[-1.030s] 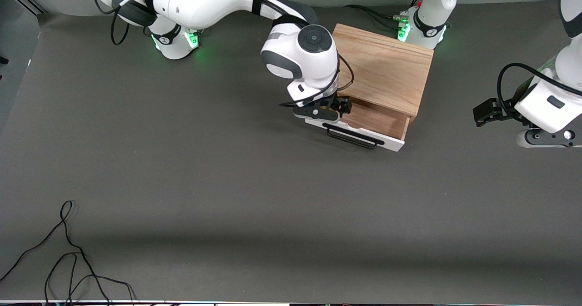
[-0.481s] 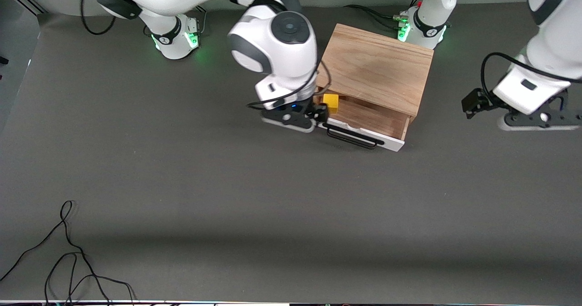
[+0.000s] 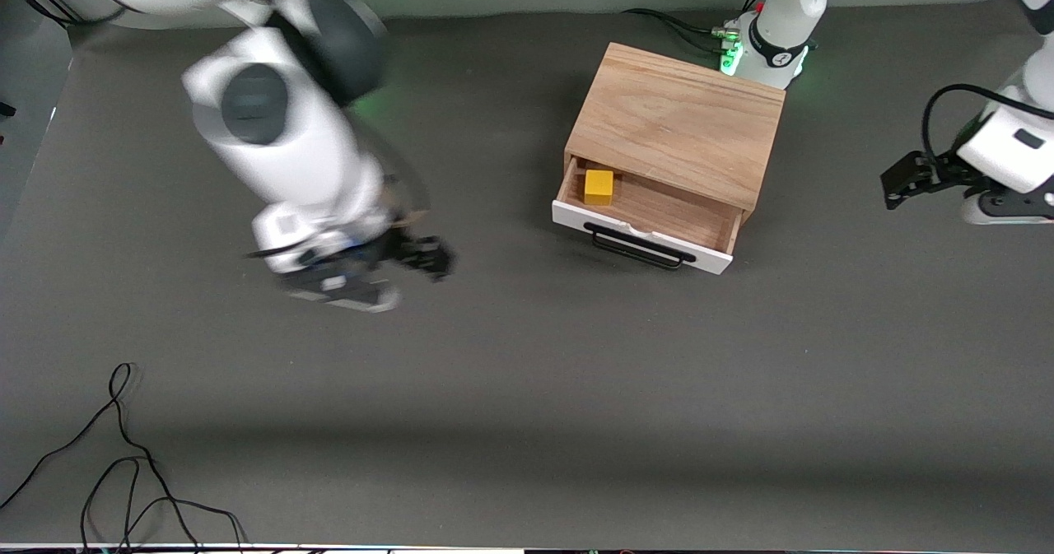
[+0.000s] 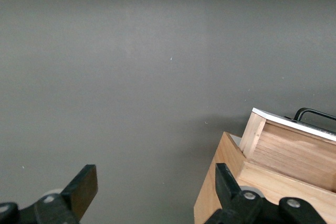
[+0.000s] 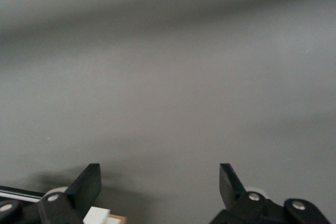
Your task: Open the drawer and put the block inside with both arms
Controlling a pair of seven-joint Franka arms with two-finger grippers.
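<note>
Drawer (image 3: 646, 229) pulled open at upper centre, block (image 3: 599, 187) seen inside its corner, right gripper (image 5: 157, 192) spread empty mid-left, left gripper (image 4: 152, 192) spread empty at right edge, bare table (image 3: 527, 389) below.

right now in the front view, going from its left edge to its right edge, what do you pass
loose black cable → right gripper, open over bare table → yellow block in the open drawer → left gripper, open over the table's left-arm end
</note>
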